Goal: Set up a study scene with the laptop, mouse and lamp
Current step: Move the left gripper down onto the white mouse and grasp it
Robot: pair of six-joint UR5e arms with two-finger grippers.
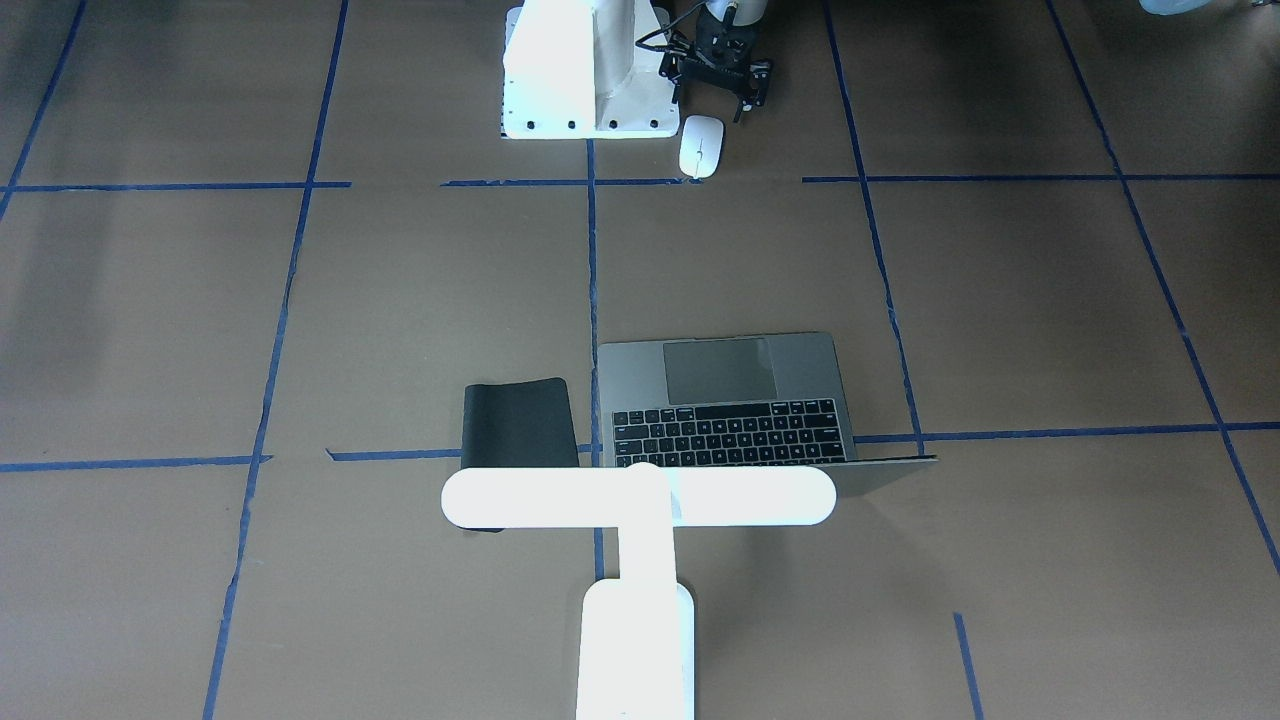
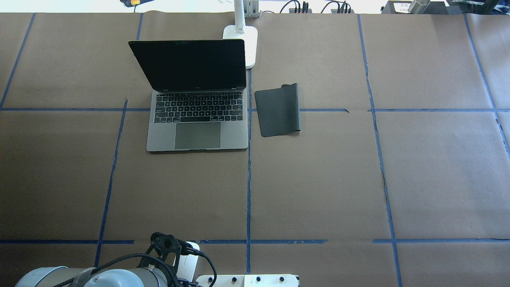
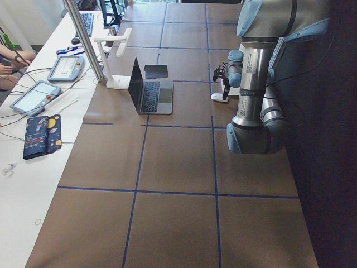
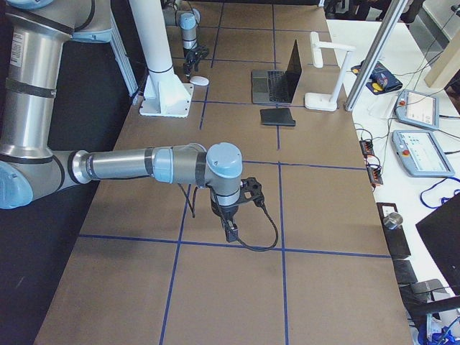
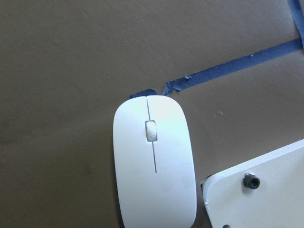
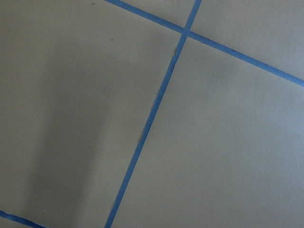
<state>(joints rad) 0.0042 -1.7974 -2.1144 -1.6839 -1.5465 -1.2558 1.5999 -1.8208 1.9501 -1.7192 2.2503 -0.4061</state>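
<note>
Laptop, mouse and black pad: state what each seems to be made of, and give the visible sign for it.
Laptop: probably metal with a matte grey finish, judging by the even, dull sheen on its deck. The black keys look like plastic.
Mouse: likely glossy white plastic, with a smooth shell and soft highlights.
Black pad: a thin matte flexible sheet, perhaps rubber or leather-like, since one edge curls up.

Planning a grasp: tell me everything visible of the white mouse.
The mouse is a smooth, glossy white oval, seemingly plastic, with a thin dark slit down its front and a small scroll wheel in it. It lies flat on the brown table cover, just off the corner of the white bolted pedestal plate, its front at a blue tape line. The left end effector hangs close above, not touching it.
</note>
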